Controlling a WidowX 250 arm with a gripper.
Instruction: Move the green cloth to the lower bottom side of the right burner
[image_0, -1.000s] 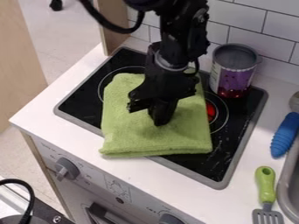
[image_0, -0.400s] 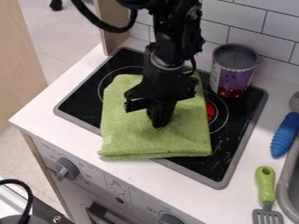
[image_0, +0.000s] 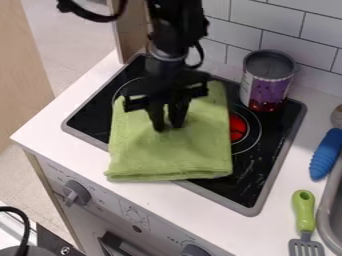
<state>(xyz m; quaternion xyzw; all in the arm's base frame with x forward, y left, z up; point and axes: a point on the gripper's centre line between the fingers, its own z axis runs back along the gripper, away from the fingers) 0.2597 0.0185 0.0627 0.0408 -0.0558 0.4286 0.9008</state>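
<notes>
From left to lower left of the right burner (image_0: 240, 127) in the camera view, can see the green cloth (image_0: 168, 152) lying folded, overlapping its edge. Left of that burner, can also see the gripper (image_0: 168, 128) with jaws released, parted over fabric. Would judge placement partly done, probably needing a shift directly below the burner.

Arm (image_0: 177, 25) was black, grey ring (image_0: 165, 56) above black gripper (image_0: 167, 128). Two tapered fingers (image_0: 157, 117). Thick black cable (image_0: 99, 18) looped off the upper part.
</notes>
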